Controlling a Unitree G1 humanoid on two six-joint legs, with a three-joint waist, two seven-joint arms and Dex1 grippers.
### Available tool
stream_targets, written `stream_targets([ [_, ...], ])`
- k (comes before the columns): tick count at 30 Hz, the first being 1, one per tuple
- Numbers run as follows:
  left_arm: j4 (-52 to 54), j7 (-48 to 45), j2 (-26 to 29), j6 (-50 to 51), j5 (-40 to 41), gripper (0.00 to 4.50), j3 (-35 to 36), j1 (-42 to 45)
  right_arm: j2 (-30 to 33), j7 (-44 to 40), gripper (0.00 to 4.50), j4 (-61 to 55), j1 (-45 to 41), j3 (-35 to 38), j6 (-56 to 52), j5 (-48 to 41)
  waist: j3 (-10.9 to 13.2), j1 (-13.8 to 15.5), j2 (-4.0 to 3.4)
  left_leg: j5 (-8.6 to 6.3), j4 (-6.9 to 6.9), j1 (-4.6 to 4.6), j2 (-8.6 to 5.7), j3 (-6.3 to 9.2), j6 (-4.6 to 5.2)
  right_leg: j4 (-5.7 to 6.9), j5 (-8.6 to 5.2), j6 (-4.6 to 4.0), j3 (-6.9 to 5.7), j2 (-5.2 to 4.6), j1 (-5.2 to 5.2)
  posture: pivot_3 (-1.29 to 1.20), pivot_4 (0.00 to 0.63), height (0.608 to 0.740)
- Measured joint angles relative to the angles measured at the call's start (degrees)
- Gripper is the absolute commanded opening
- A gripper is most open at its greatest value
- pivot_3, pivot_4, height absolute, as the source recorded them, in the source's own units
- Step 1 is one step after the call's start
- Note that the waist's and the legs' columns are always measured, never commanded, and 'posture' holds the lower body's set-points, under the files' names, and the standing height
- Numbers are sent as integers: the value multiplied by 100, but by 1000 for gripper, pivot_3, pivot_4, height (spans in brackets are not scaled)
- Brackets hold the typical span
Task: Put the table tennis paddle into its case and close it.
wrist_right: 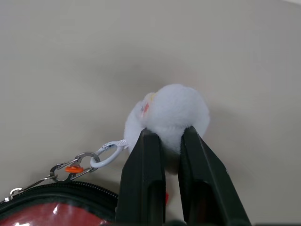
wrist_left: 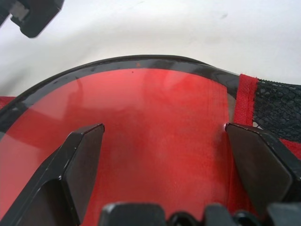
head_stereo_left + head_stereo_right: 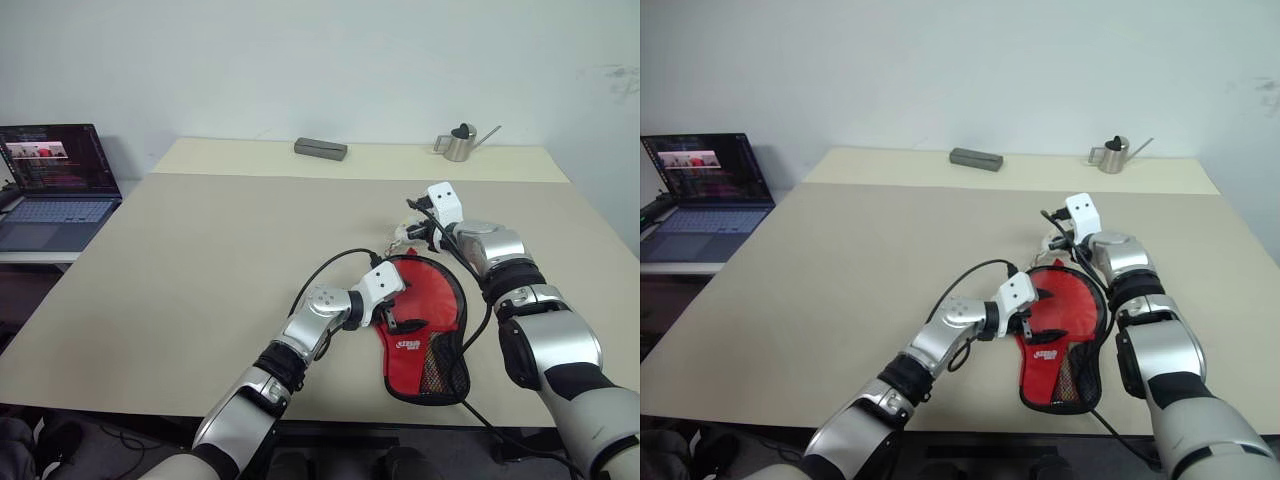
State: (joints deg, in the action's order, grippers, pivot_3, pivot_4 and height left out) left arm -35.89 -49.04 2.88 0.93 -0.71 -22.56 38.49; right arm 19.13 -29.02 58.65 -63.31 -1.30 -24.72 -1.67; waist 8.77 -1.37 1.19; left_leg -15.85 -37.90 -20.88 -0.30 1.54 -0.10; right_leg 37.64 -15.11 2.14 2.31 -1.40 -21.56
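The red case point(image 3: 428, 335) lies flat on the table near its front edge, round end away from me, its white lettering and black mesh pocket point(image 2: 277, 108) toward me. My left gripper point(image 3: 394, 308) rests open over the case's left side, and the glossy red face point(image 2: 160, 122) spans the gap between its fingers point(image 2: 82, 162). At the far end of the case my right gripper point(image 1: 171, 141) is shut on the fluffy white charm point(image 1: 171, 110), which a small clip point(image 1: 89, 162) links to the black zipper rim point(image 1: 61, 195). The paddle is hidden; no wooden handle shows.
A beige table point(image 3: 220, 260) carries a grey box point(image 3: 320, 149) and a small metal watering can point(image 3: 460, 143) along its far edge. An open laptop point(image 3: 55, 185) sits on a lower surface at the left. A black cable point(image 3: 330, 265) loops beside my left wrist.
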Motion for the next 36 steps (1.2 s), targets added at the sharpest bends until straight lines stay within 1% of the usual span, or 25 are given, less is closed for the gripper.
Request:
stream_targets([
  [11,104,50,4,21,0,4500,5,-81,114,44,28,-103,99,-88,321,274,0,-5,0,-1,5,0,0,3,1,-9,-1,0,-2,-1,3,0,150,740],
  [22,155,68,7,27,0,4500,5,-126,704,29,27,-368,407,-106,422,448,-1,-17,-1,-6,14,-1,4,7,9,-53,0,1,-7,-2,20,0,150,740],
  [25,155,63,6,27,0,4500,5,-126,830,-53,26,-705,634,-107,347,470,-1,-17,-1,-7,15,-2,4,7,10,-55,0,2,-6,-3,20,0,150,740],
  [30,154,64,4,27,0,4500,3,-129,1109,-245,26,-1715,1162,-107,-101,472,-1,-16,-1,-7,16,-2,5,11,10,-60,0,3,-11,-23,22,0,150,740],
  [36,153,62,-13,27,0,4500,-1,-132,1435,-336,25,-2750,2010,-2,-717,414,-1,-7,-1,-8,19,-4,3,11,10,-67,-5,10,-13,-24,23,0,150,740],
])
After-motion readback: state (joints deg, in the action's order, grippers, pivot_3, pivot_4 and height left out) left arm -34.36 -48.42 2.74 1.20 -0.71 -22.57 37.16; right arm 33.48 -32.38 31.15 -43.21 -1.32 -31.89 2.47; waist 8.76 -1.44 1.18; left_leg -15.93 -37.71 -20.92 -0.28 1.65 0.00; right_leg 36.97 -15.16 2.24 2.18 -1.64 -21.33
